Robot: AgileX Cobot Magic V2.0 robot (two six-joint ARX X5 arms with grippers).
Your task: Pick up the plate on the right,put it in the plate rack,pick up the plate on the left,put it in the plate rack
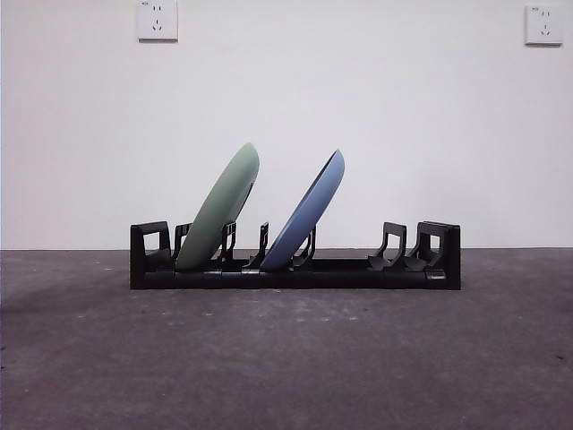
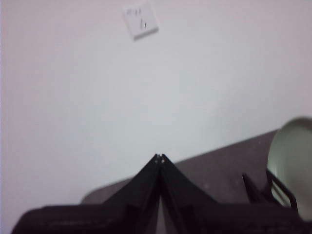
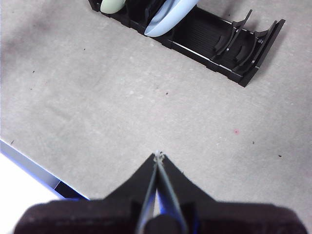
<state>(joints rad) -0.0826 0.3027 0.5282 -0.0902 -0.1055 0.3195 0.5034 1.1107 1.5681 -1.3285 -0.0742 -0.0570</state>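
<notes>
2 plates are seen standing in the plate rack (image 1: 295, 269) on the grey bench (image 1: 286, 358), both tilted the same way. The green plate (image 1: 219, 208) is lodged near one end of the rack, and the blue plate (image 1: 306, 211) is slotted a few dividers along, apart from it. The rest of the rack is left unfilled. The left claw (image 2: 159, 156) is clenched on nothing, beside the green plate's end of the rack. The right claw (image 3: 158, 154) is likewise clenched, held over bare bench well apart from the rack.
</notes>
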